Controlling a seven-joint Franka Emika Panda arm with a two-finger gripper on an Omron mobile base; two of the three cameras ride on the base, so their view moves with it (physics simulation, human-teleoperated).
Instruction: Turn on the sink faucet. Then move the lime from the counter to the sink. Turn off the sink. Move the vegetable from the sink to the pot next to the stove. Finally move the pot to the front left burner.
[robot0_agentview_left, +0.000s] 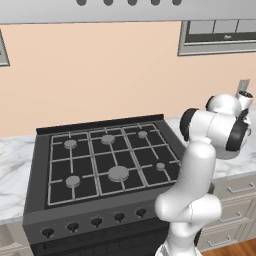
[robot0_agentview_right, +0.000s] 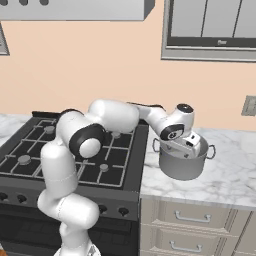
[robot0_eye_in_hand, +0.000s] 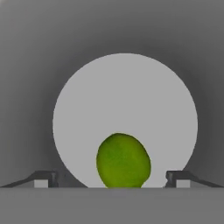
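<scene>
— One lime (robot0_eye_in_hand: 123, 160), lying on the pot (robot0_agentview_right: 184, 161) floor just below the gripper (robot0_eye_in_hand: 112, 178)?
— Yes. The gripper's tips stand wide on either side, holding nothing, likely because it was dropped there for the stove (robot0_agentview_left: 102, 160).

Matt grey steel pot (robot0_agentview_right: 183, 167), smooth green lime (robot0_eye_in_hand: 123, 161), veined marble counter (robot0_agentview_right: 230, 182).

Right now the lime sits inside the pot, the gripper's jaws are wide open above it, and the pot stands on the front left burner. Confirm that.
One thing is wrong: the pot stands on the marble counter right of the stove, not on a burner, as the right base view shows. The rest holds: in the hand view the lime lies inside the pot and the gripper is open over it.
</scene>
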